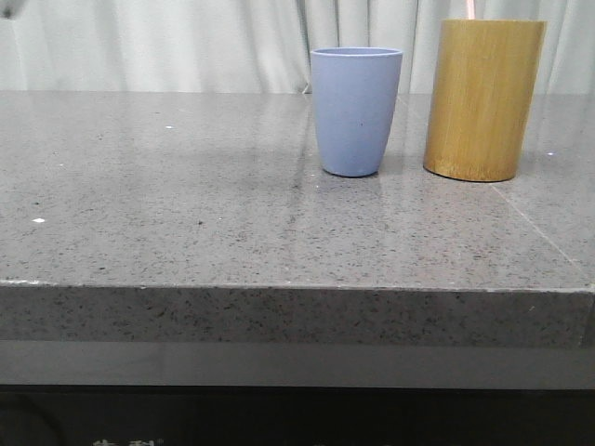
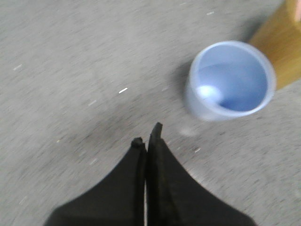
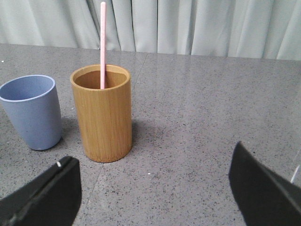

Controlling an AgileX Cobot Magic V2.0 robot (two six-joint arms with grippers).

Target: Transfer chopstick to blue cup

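Note:
The blue cup [image 1: 356, 111] stands upright on the grey stone table, empty inside in the left wrist view [image 2: 232, 80]; it also shows in the right wrist view [image 3: 32, 111]. A pale pink chopstick [image 3: 103, 44] stands in the yellow-brown bamboo cylinder [image 3: 101, 119] beside the cup; in the front view only its tip [image 1: 471, 9] shows above the cylinder [image 1: 482, 99]. My left gripper [image 2: 146, 137] is shut and empty, above the table beside the cup. My right gripper [image 3: 155, 181] is open wide and empty, short of the cylinder. Neither gripper shows in the front view.
The grey speckled table [image 1: 186, 204] has its front edge close to the camera. A pale curtain [image 1: 186, 42] hangs behind the table. A seam in the stone runs from the cylinder toward the front right.

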